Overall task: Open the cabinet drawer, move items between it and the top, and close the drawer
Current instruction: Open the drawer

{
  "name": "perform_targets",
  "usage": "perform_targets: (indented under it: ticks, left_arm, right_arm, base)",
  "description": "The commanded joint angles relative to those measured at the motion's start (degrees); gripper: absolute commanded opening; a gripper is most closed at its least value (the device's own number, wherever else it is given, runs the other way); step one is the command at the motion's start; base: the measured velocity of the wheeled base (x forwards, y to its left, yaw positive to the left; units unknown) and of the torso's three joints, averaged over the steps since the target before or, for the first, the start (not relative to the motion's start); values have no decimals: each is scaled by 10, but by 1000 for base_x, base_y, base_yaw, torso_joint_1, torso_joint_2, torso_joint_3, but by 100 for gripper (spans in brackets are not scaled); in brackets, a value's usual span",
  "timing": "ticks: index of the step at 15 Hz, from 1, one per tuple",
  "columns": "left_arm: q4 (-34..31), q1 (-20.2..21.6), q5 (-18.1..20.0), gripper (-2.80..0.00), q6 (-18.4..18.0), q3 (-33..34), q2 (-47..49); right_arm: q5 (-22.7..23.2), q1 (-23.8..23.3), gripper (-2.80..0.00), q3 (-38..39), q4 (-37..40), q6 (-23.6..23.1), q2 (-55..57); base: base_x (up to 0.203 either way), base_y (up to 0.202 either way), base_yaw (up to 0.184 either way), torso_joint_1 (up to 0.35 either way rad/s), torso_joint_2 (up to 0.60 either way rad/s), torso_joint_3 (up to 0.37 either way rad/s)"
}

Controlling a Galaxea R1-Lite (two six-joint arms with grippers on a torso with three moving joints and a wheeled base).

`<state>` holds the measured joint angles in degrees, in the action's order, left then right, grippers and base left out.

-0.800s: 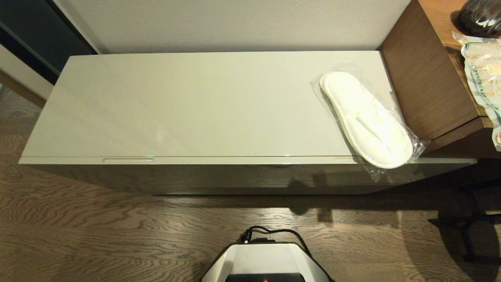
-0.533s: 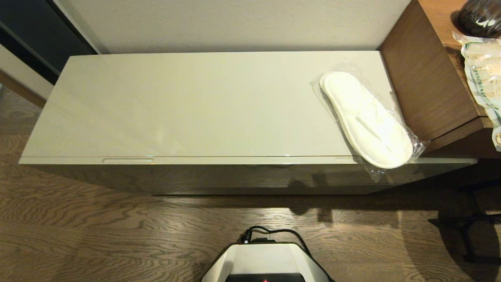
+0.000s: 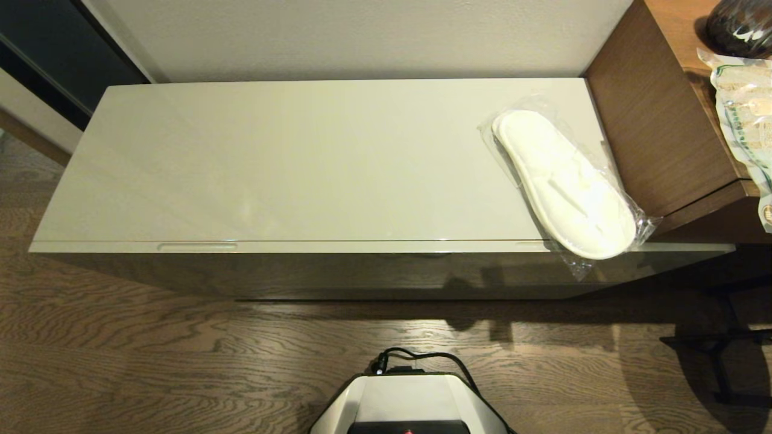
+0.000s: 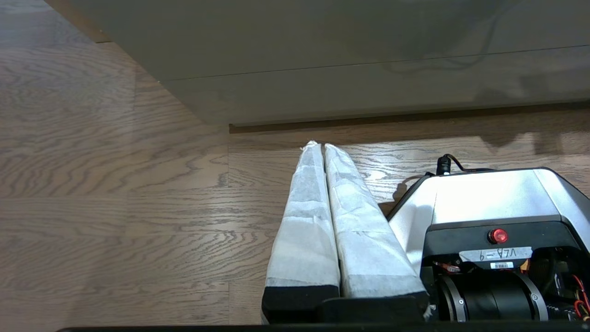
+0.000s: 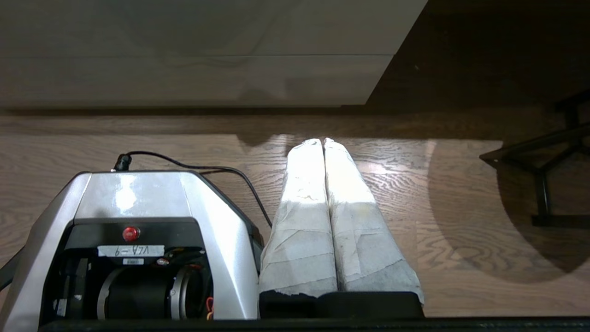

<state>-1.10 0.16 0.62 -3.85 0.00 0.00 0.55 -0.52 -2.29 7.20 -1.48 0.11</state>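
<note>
A bagged pair of white slippers (image 3: 564,181) lies at the right end of the glossy pale top (image 3: 301,163), its near end hanging over the front edge. The cabinet drawer (image 3: 386,271) is shut, its dark mirror-like front facing me, with a handle slot (image 3: 196,246) near the left. Neither arm shows in the head view. My left gripper (image 4: 319,146) is shut and empty, parked low over the floor beside my base. My right gripper (image 5: 322,142) is likewise shut and empty on the other side of the base.
A taller brown wood-grain desk (image 3: 663,120) abuts the cabinet's right end, with packets (image 3: 745,114) on it. A dark stand's legs (image 3: 718,349) rest on the wooden floor at right. My base (image 3: 410,401) sits in front of the cabinet.
</note>
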Motion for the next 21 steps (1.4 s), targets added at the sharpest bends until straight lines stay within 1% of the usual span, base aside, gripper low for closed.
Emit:
perform_targets:
  ticks: [1, 19, 21]
  left_arm:
    - [0, 0, 0, -280, 1, 0, 1]
    - [0, 0, 0, -280, 0, 0, 1]
    - [-1, 0, 2, -280, -9, -1, 2]
  right_arm:
    - [0, 0, -280, -3, 0, 1, 1]
    - [-1, 0, -280, -2, 0, 0, 1]
    - [-2, 0, -280, -2, 0, 3, 1]
  base:
    - [0, 0, 0, 0, 0, 0]
    - [0, 0, 0, 0, 0, 0]
    - [0, 0, 0, 0, 0, 0]
